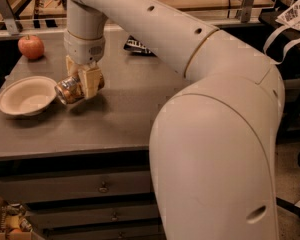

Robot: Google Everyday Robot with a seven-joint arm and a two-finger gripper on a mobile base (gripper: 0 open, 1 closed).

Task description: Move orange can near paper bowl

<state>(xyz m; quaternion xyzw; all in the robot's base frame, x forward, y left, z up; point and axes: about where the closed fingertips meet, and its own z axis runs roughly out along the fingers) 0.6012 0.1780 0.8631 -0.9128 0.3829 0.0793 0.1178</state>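
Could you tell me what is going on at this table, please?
The robot's arm reaches over the grey table, and its gripper is shut on the orange can, holding it on its side low over the tabletop, just beside the rim of the paper bowl. A red apple rests farther back.

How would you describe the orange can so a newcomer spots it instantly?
On the grey table, find the paper bowl. Just beside it the pincer holds the orange can sideways: the only shiny metal cylinder, unlike the red apple.
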